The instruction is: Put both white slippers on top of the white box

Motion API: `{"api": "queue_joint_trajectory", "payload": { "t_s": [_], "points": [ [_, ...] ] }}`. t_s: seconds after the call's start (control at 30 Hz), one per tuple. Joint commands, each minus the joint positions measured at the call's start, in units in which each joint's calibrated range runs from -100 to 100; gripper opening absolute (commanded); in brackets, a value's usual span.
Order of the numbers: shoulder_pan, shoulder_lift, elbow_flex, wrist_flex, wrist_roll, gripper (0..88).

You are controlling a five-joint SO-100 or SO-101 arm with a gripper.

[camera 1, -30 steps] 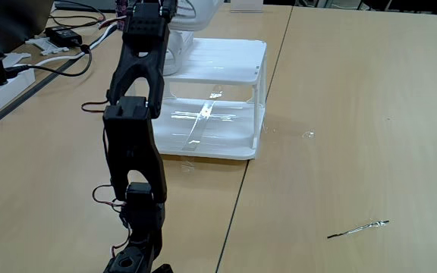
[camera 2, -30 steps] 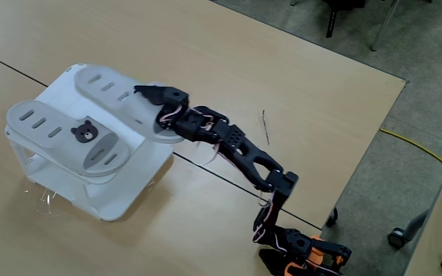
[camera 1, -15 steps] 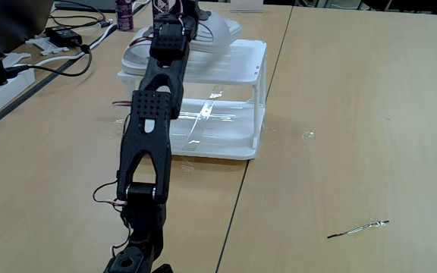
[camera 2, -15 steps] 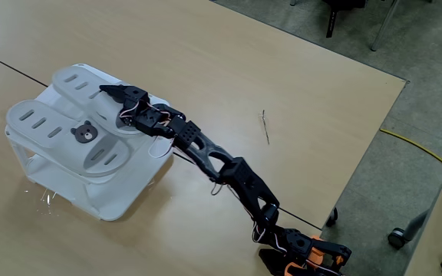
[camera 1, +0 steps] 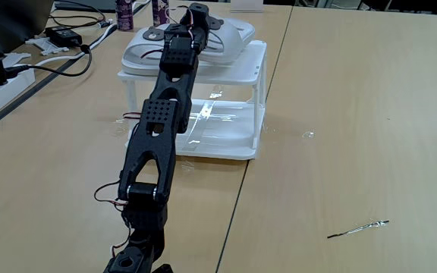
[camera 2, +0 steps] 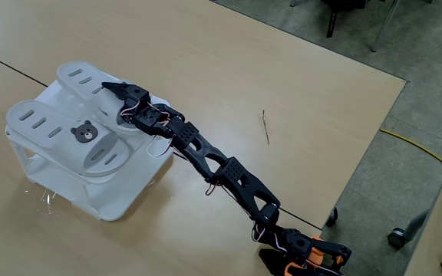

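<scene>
The black two-finger gripper, opening width indeterminable, is seating the second off-white rubber slipper on the white plastic rack; release only once flat.

One fixed view sits low just behind the black jointed arm's base, close in, looking along the outstretched arm across the light wooden table toward the white plastic two-tier rack and the cable clutter at far left. Another fixed view is mounted high and further back, angled steeply down, with the arm's base at bottom right, the rack at left and grey floor past the table edge. Both cover most of the arm, the rack with the off-white slide sandals on top, and the table seam beside it.
</scene>
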Motion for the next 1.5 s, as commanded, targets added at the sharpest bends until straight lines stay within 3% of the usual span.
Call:
{"api": "queue_joint_trajectory", "payload": {
  "t_s": [0.0,0.13,0.2,0.57,1.07,1.17,1.47],
  "points": [
    [0.1,-2.3,-5.2,-0.6,0.4,2.3],
    [0.1,-2.3,-5.2,-0.6,0.4,22.8],
    [0.0,-2.3,-5.2,-0.6,0.4,28.5],
    [0.5,-10.6,9.9,0.3,0.4,28.9],
    [0.3,-26.4,13.5,27.6,0.4,29.0],
    [0.2,-32.6,20.1,32.2,0.4,29.0],
    [-0.1,-54.2,44.8,32.2,0.4,28.8]
  ]
}}
